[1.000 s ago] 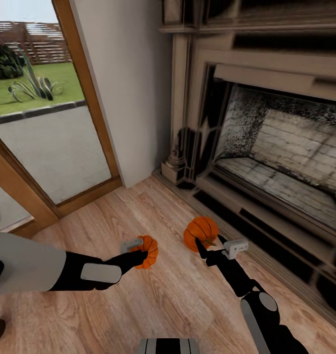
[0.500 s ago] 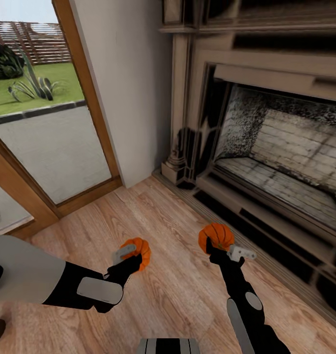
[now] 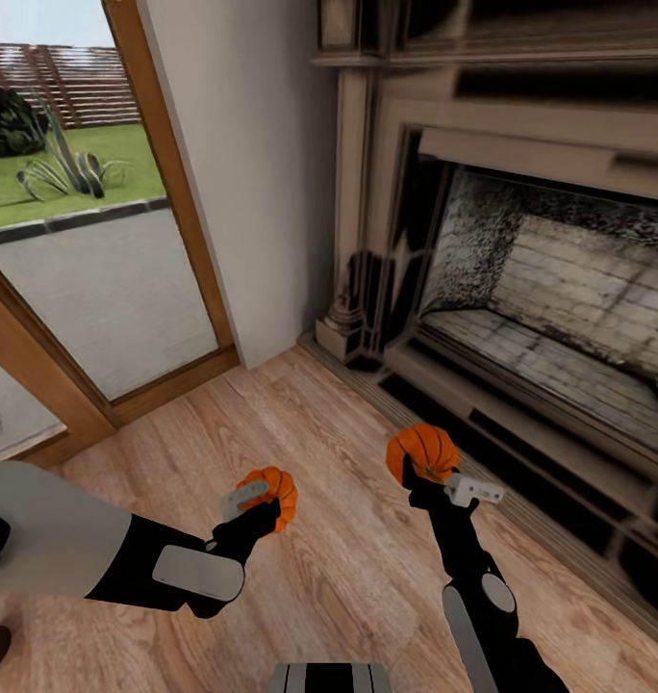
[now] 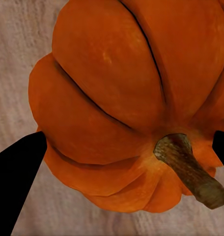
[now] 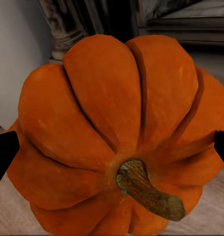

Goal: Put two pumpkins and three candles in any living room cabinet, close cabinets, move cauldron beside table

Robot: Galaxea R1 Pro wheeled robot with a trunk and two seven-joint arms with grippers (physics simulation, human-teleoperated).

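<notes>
A pumpkin is clamped in each gripper, and both are carried clear of the wooden floor. The left gripper is clenched on one pumpkin, whose stem points back toward the wrist, so the fruit sits straight ahead between the dark fingertips. The right gripper is clenched on the other pumpkin, held a little higher and nearer the fireplace, with its stem likewise turned toward the wrist. No cabinet is to be seen here, so the coming move is judged to be a carry, with a turn of the base needed. Open floor lies toward the robot and between the arms; the fireplace's raised base edge runs close beside the right pumpkin, and the wall corner and the glass door stand ahead.
</notes>
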